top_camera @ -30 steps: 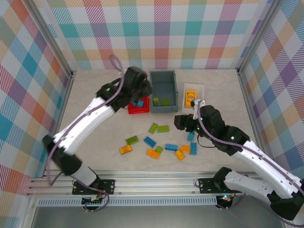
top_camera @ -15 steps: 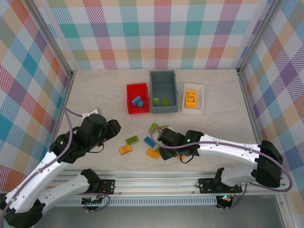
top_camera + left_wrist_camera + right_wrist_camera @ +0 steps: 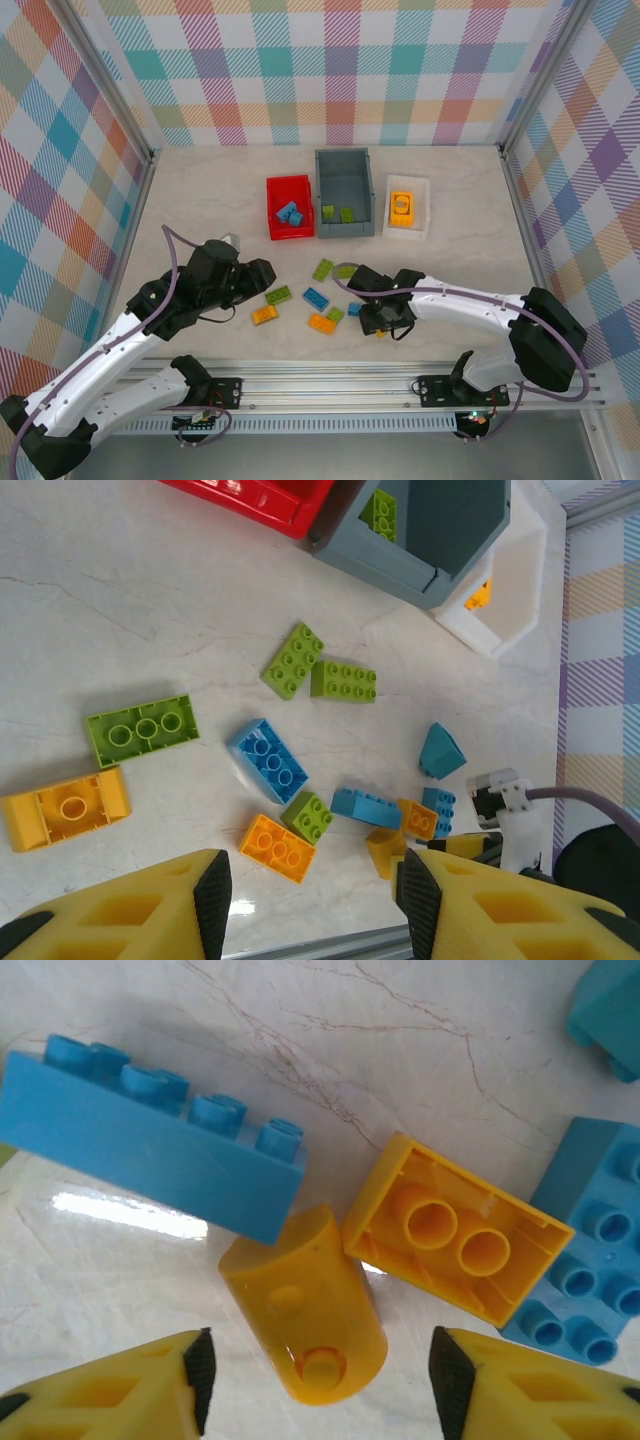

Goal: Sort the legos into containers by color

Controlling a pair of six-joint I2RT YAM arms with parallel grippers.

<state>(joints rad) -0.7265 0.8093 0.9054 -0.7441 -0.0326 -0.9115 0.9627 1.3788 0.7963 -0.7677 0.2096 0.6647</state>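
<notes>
Right gripper (image 3: 322, 1368), fingers spread, empty: rounded orange-yellow plastic brick (image 3: 303, 1305) lying between them, long axis 11-to-5 o'clock.

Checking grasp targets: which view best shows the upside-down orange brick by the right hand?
Right wrist: the upside-down orange brick is close, hollow underside plain. Left wrist shows it small; top external, the arm mostly covers it.

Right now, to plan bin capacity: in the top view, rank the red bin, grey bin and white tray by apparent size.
1. grey bin
2. red bin and white tray: too alike to rank.
</notes>
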